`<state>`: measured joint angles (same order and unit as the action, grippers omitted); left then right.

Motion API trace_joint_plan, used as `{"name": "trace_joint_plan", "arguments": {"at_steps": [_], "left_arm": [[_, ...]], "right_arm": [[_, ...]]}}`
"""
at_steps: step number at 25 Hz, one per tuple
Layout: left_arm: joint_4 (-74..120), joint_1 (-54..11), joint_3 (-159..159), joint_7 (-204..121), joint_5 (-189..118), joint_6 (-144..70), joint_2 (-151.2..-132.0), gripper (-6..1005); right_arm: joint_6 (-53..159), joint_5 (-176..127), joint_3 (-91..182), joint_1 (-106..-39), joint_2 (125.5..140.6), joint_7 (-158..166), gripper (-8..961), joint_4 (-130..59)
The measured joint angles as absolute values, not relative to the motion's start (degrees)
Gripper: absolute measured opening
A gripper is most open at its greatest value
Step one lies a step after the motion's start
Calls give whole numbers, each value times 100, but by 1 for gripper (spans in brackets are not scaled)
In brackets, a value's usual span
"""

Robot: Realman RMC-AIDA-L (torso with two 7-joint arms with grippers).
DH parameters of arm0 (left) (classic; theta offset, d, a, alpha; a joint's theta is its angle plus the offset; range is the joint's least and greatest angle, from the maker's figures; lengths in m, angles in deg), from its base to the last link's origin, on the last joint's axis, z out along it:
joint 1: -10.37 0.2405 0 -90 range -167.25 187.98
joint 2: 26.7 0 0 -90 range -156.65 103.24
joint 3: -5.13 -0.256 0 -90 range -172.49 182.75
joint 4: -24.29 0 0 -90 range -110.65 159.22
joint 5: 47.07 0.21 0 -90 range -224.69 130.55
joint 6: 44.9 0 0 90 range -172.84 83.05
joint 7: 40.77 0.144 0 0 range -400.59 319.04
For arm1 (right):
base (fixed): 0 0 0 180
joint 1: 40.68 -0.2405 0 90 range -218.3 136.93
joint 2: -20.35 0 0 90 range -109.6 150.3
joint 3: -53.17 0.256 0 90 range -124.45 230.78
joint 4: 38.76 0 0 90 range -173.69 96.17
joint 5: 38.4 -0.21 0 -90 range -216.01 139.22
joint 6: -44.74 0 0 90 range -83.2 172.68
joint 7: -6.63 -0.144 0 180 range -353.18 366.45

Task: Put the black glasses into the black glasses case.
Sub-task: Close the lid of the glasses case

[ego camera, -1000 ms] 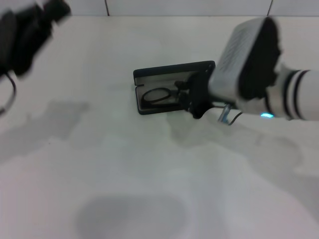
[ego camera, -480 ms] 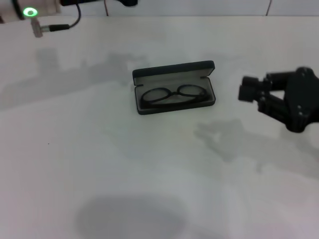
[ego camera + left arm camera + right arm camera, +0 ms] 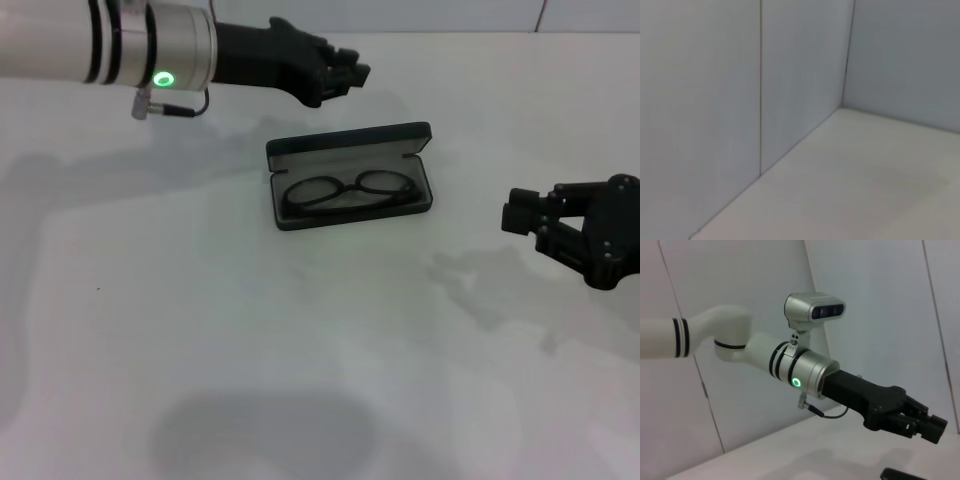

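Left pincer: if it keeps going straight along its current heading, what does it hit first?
Most likely the table. The left pincer points rightward across the table, behind the open case holding the glasses; it seems to pass behind the lid, though depth is unclear.

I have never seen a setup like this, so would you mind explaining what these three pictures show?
This is a two-armed robot working at a white table. The head view looks down from the robot's head. There the black glasses lie inside the open black glasses case. The left gripper reaches in above and behind the case, fingers partly open, holding nothing. The right gripper hovers off to the case's right, empty. The left wrist view shows only wall and table. The right wrist view looks across at the left arm, its gripper seen from the side.
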<state>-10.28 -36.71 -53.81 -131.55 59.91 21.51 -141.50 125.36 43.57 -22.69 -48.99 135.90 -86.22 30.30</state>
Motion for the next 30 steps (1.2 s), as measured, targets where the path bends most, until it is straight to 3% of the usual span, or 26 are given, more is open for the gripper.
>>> {"name": "trace_joint_plan", "arguments": {"at_steps": [14,30], "left_arm": [[-578,-3982,-5402,-13157,6606,1647,-14480,208],[-354,-4069,-5410,-13164,6819,1356,-14526,212]], "right_arm": [[12448,4474,-2216,-5123,13592,-8450,140,2430],[12465,4462,-2235,-5123,13601,-8424,140,2355]]}}
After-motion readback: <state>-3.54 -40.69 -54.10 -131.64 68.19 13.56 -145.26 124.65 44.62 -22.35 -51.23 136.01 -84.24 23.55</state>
